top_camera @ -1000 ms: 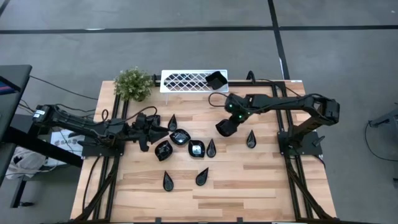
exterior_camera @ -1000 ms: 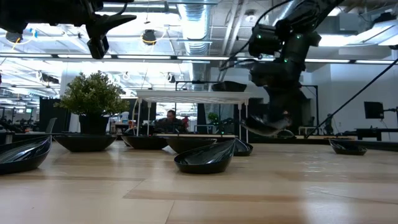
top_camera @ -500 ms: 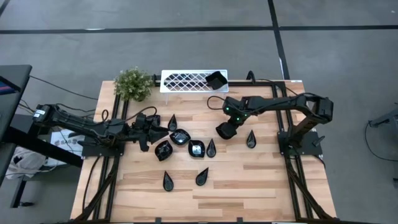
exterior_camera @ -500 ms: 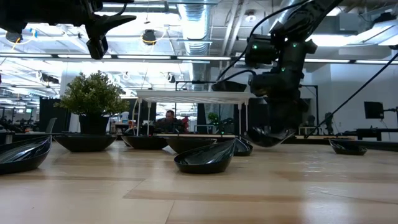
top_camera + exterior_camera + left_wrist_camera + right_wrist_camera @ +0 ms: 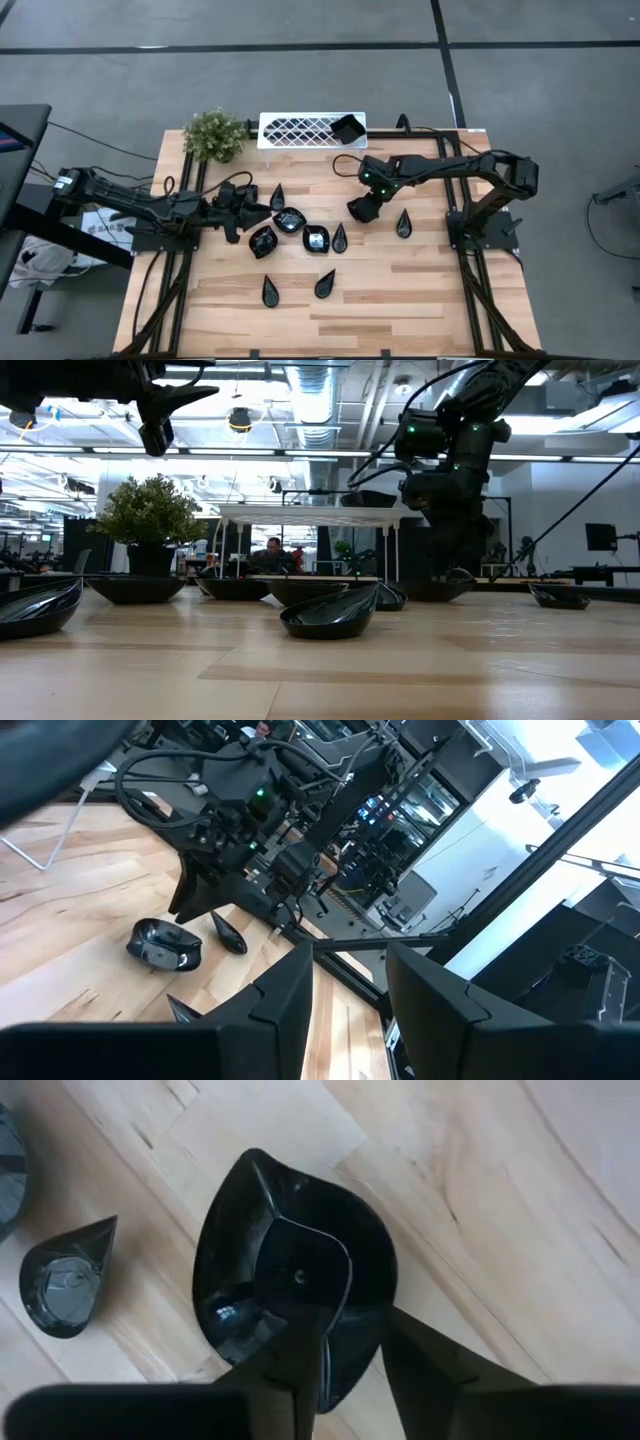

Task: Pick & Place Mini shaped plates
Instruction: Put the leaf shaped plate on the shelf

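Right end effector, fingers parted around a teardrop plate on the wooden table.

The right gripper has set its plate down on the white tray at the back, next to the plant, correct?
Not quite. The right gripper is over the bare wooden table, and the plate under it lies on the wood, as the right wrist view shows. The white tray is further back, beside the plant.

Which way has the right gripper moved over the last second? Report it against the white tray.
Yes. The right gripper stayed about as far from the white tray in the high view, and in the low view it sank toward the table.
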Controlling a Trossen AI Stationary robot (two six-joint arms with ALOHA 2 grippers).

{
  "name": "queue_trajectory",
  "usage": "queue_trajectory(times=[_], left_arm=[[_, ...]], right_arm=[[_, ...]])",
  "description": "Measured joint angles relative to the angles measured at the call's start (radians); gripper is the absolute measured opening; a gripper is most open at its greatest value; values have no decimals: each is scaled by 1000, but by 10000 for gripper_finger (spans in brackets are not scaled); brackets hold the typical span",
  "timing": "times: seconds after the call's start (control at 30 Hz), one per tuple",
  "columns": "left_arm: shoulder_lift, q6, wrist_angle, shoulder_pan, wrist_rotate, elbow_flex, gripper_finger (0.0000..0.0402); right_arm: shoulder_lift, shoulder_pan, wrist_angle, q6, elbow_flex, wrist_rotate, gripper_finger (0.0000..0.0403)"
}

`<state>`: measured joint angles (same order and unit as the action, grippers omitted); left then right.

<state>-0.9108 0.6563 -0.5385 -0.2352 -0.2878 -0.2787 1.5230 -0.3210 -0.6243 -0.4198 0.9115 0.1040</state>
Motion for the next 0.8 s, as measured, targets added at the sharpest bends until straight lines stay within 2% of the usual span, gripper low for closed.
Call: queue_trajectory(times=[0.43, 0.8], left_arm=[[0, -4, 0, 0, 0, 0, 131], [0, -4, 0, 0, 0, 0, 131]], right_arm=[[3, 0, -3, 12, 0, -26, 120], [3, 0, -11, 40, 0, -26, 201]])
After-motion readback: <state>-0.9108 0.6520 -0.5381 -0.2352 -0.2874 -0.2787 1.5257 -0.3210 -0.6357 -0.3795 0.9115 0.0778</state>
